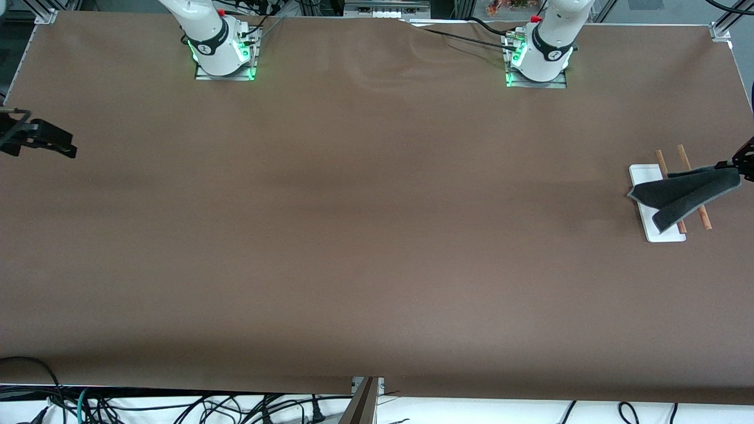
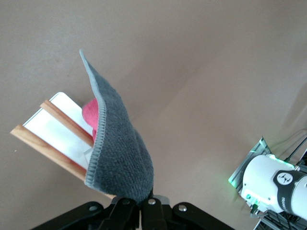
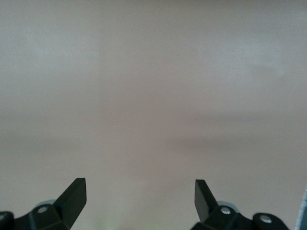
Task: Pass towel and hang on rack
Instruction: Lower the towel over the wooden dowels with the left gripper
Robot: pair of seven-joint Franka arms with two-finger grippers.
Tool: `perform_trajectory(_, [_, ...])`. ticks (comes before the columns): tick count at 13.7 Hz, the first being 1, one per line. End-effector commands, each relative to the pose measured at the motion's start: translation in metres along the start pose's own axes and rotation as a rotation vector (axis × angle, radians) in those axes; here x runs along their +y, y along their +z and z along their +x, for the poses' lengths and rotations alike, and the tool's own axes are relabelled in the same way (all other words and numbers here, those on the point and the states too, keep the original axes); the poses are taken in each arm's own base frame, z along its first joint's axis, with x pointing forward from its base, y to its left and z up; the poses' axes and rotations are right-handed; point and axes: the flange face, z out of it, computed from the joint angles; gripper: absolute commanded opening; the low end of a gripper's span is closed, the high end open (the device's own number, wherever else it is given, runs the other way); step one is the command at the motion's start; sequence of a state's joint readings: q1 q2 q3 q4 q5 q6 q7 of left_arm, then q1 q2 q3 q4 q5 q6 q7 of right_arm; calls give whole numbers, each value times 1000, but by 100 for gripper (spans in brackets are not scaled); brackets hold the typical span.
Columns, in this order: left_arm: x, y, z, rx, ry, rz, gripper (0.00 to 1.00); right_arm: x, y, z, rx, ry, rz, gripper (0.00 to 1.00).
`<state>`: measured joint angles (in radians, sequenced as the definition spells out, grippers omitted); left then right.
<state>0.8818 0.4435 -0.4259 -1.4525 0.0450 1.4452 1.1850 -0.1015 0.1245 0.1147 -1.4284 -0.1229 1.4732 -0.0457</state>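
Observation:
The towel shows its dark grey face and hangs folded over the rack, a white base with two thin wooden rods, at the left arm's end of the table. My left gripper is shut on one corner of the towel and holds it over the rack. In the left wrist view the towel droops from the gripper, a pink face showing inside the fold, with the rack below it. My right gripper is open and empty over the right arm's end of the table; it also shows in the right wrist view.
The brown table cover is bare across the middle. The two arm bases stand along the edge farthest from the front camera. Cables hang below the table's near edge.

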Motion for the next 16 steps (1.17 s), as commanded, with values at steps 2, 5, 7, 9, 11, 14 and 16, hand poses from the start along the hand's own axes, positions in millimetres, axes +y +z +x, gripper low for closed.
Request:
perform_trajectory(2, [-26,8,-31,-8,60,-17,0,10,-16,-22,13,6,9,100])
perform_trajectory(5, [-36,15,-47,-5,70,-25,0,19,-15,-26,6,-41,37,100])
perform_trajectory(7, [-44,15,-59,-1,81,-23,0,21,-13,-24,2,-71,38,100])
perform_trajectory(9, [-60,19,-77,9,108,-20,0,20,-11,-23,-7,-71,39,100])
perform_trajectory(11, [-74,25,-96,14,124,-21,0,20,-9,-20,-10,-78,40,100])
perform_trajectory(14, [-91,40,-116,15,147,-16,0,20,-8,-19,-11,-83,42,100])
perform_trajectory(16, [-101,51,-126,5,147,-15,0,19,-9,-19,-9,-83,43,100])
